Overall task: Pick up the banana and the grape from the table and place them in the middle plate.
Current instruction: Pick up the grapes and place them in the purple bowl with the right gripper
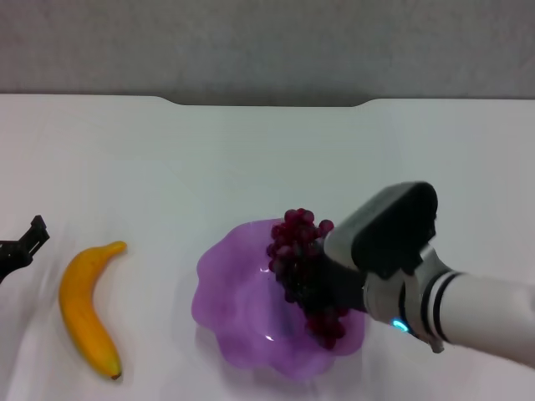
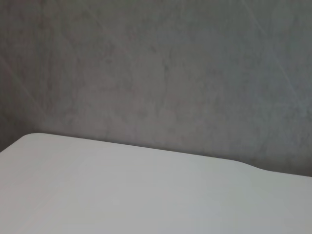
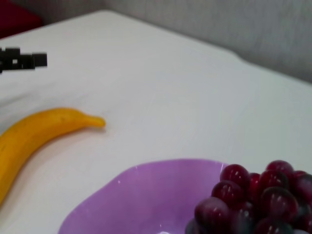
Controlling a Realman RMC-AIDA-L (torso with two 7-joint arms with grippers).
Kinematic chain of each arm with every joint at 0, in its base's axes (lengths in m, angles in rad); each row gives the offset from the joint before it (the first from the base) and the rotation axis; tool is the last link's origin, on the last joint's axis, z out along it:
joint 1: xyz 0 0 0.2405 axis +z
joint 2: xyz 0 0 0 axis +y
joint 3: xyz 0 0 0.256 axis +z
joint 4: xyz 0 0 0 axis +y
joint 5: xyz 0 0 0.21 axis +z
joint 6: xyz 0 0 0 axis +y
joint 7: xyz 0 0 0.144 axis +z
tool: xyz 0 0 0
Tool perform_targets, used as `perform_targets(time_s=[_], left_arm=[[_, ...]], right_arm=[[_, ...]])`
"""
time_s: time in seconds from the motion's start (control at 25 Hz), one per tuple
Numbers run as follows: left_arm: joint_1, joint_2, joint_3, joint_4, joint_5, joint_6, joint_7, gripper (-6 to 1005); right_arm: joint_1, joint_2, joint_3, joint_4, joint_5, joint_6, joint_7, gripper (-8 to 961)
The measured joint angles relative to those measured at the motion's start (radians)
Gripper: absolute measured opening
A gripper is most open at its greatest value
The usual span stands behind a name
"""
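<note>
The banana [image 1: 86, 306] lies on the white table [image 1: 251, 159] at the left, its dark tip toward the front; the right wrist view also shows the banana [image 3: 36, 131]. The purple plate [image 1: 238, 301] with its wavy rim sits in the middle. The grape [image 1: 298, 251] bunch stretches across the plate's right side, its far end reaching over the rim. My right gripper [image 1: 333, 286] is down among the grapes, its dark fingers reaching out past the wrist housing. Close up, the grape [image 3: 253, 200] hangs just over the plate [image 3: 146, 195]. My left gripper [image 1: 23, 244] is at the left edge, open and holding nothing, left of the banana.
The table's far edge has a notch [image 1: 267, 102] against the grey wall. In the left wrist view only bare tabletop [image 2: 122, 195] and wall appear. White table surface lies behind the plate and between the plate and the banana.
</note>
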Motion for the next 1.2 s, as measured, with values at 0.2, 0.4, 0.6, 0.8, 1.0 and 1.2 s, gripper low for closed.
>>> perform_targets(time_s=[0.2, 0.4, 0.6, 0.8, 1.0, 1.2], left_arm=[[0.0, 0.0, 0.001, 0.001, 0.003, 0.0, 0.0, 893], [0.001, 0.0, 0.002, 0.001, 0.001, 0.0, -0.001, 893], [0.004, 0.0, 0.002, 0.002, 0.0, 0.001, -0.001, 893], [0.003, 0.0, 0.002, 0.002, 0.002, 0.002, -0.001, 893], [0.007, 0.0, 0.002, 0.002, 0.002, 0.011, 0.0, 893], [0.008, 0.001, 0.002, 0.0, 0.001, 0.013, -0.003, 893]], right_arm=[[0.043, 0.001, 0.072, -0.011, 0.067, 0.135, -0.044, 364], [0.033, 0.002, 0.069, -0.013, 0.079, 0.115, -0.12, 374], [0.018, 0.004, 0.06, -0.015, 0.079, 0.075, -0.14, 432], [0.012, 0.004, 0.064, -0.016, 0.076, 0.058, -0.141, 564], [-0.04, 0.0, 0.081, -0.003, 0.056, -0.09, -0.177, 746], [-0.165, 0.0, 0.108, -0.024, 0.053, -0.421, -0.269, 865]])
